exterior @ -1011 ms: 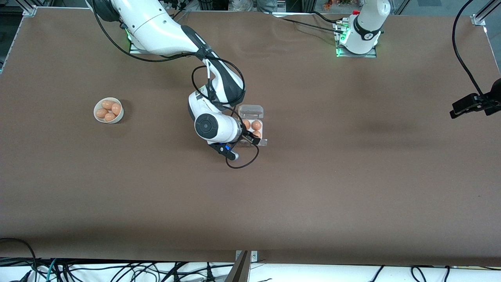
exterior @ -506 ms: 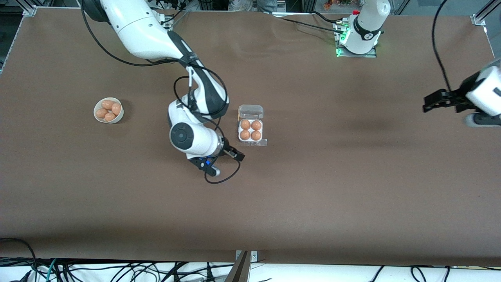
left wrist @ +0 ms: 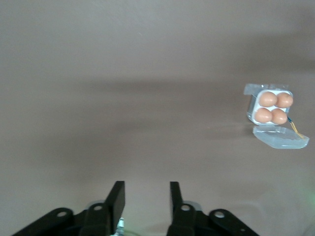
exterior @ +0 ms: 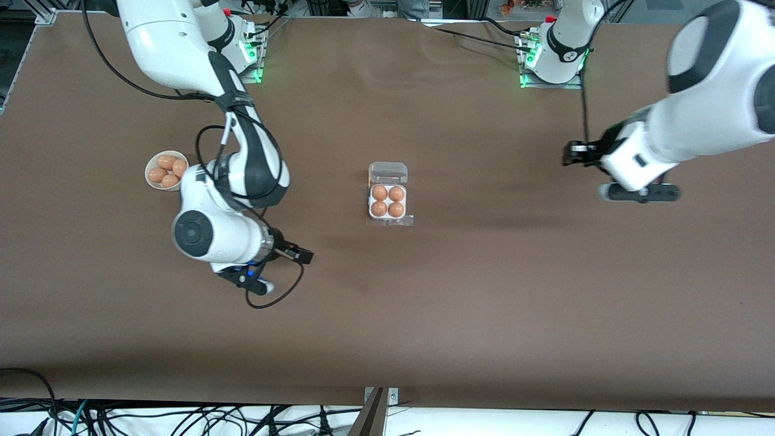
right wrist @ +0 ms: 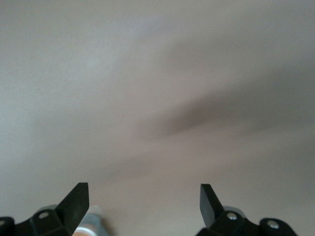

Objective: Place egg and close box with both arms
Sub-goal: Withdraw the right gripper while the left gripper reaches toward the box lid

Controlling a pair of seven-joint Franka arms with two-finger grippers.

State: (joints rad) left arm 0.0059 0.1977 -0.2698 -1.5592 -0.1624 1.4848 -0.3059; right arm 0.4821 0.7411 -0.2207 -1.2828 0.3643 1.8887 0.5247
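The clear box (exterior: 387, 215) lies mid-table with its hinged lid (exterior: 388, 172) folded open. Several orange-brown eggs (exterior: 387, 201) fill its cells, and I cannot tell one egg from another. The left wrist view also shows the box (left wrist: 250, 104), its eggs (left wrist: 273, 107) and its lid (left wrist: 280, 138). My right gripper (exterior: 301, 255) hangs open and empty over bare table between the bowl and the box; its fingers (right wrist: 78, 196) stand wide apart. My left gripper (exterior: 569, 154) is over bare table toward the left arm's end, its fingers (left wrist: 118, 196) apart with nothing between them.
A round white bowl (exterior: 151, 183) holding several more eggs (exterior: 168, 170) sits toward the right arm's end, partly beside the right arm's wrist. Black cables loop off both arms. Brown tabletop surrounds the box on every side.
The right gripper has pulled away from the box toward the bowl, leaving every cell filled. The left arm has swung in from the table's end toward the box, its fingers narrower.
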